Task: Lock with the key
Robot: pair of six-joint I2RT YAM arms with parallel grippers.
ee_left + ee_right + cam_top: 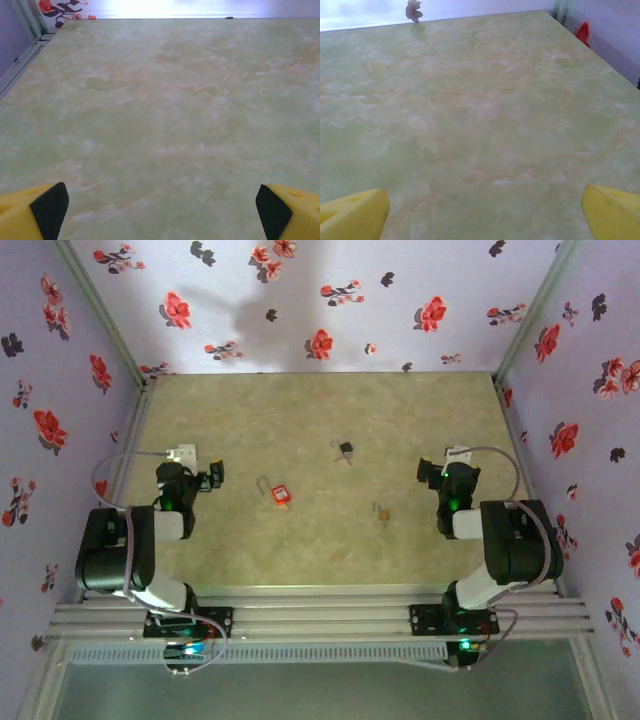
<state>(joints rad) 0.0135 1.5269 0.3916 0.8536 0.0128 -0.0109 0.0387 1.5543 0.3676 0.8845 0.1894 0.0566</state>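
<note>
The key (345,450), tiny with a black head, lies on the table's middle, slightly toward the back. A red padlock (279,494) with a silver shackle lies left of centre, nearer the front. My left gripper (197,478) sits at the left, open and empty, a short way left of the red padlock. My right gripper (441,472) sits at the right, open and empty, well to the right of the key. In the left wrist view yellow fingertips (35,212) stand wide apart over bare table; in the right wrist view the yellow fingertips (355,215) do too.
A small brass-coloured padlock (382,512) lies right of centre near the front. Flowered walls (320,300) close the table at back and both sides. The marbled tabletop (300,410) stretches between the arms. An aluminium rail (320,610) runs along the near edge.
</note>
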